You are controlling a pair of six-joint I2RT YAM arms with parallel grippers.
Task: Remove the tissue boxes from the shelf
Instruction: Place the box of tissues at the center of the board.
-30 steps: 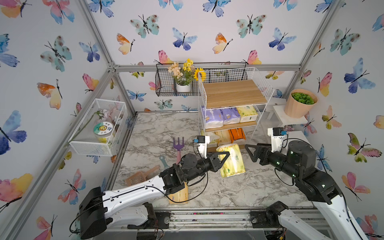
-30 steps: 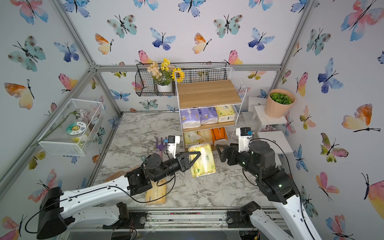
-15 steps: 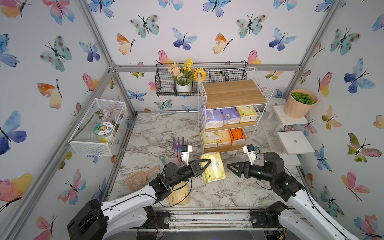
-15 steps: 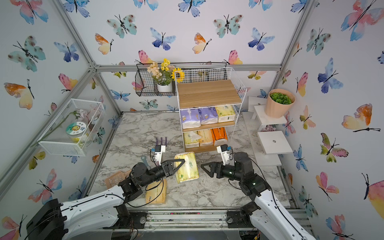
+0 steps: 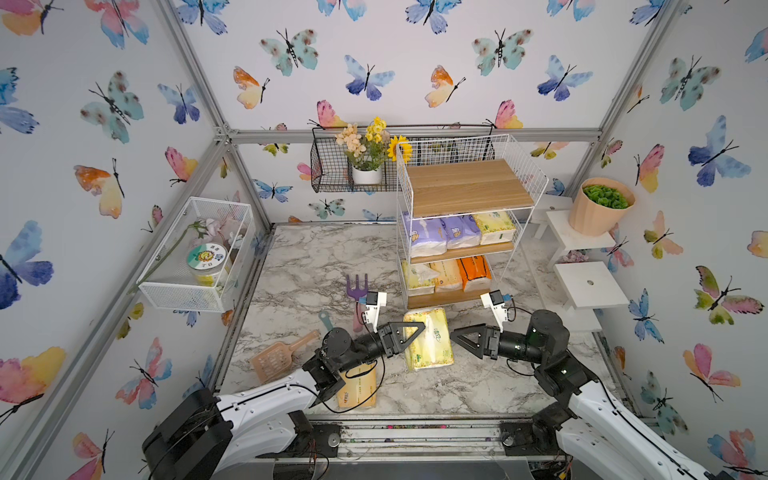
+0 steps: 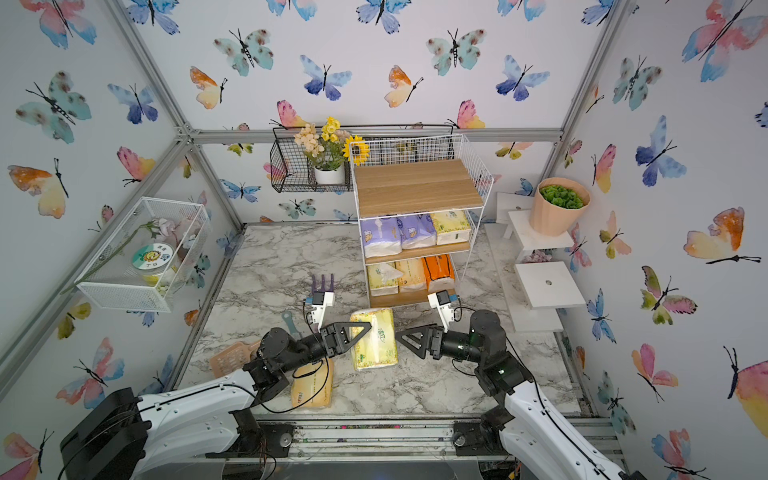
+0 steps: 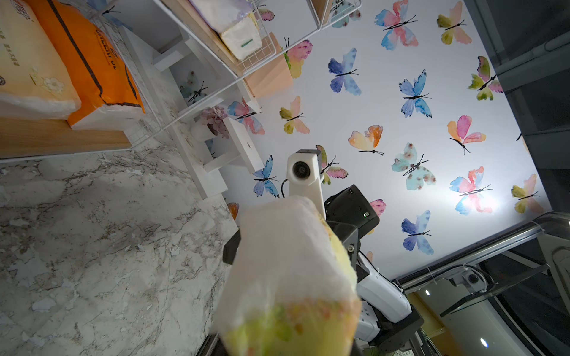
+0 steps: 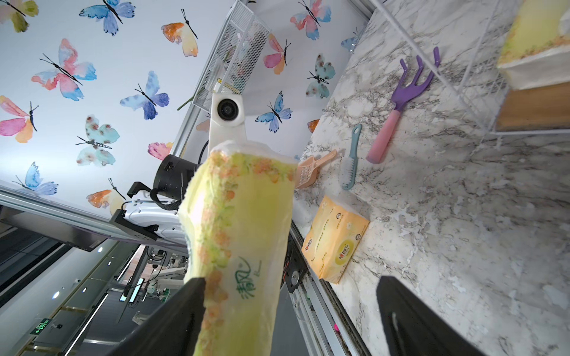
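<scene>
A yellow-green tissue pack (image 5: 430,338) (image 6: 374,338) hangs above the marble table in front of the shelf (image 5: 469,187). My left gripper (image 5: 409,332) is shut on its left end. My right gripper (image 5: 461,338) stands open at the pack's right end. In the right wrist view the pack (image 8: 240,215) lies by one finger (image 8: 172,320), and the other finger is far off. The pack (image 7: 293,277) hides my left fingers in the left wrist view. On the shelf sit two purple packs (image 5: 442,235) and a yellow one above, and three more (image 5: 446,274) below. A peach pack (image 5: 357,388) lies under my left arm.
A purple rake (image 5: 357,286), a teal brush (image 5: 326,320) and a peach scoop (image 5: 278,357) lie left of the shelf. A white mesh basket (image 5: 195,253) hangs on the left wall, a black wire basket (image 5: 332,166) at the back. White steps (image 5: 590,286) with a pot stand at the right.
Both arms have drawn back from the shelf toward the table's front and lower, the left one carrying the yellow-green pack. The right gripper's jaws have spread a little wider.
</scene>
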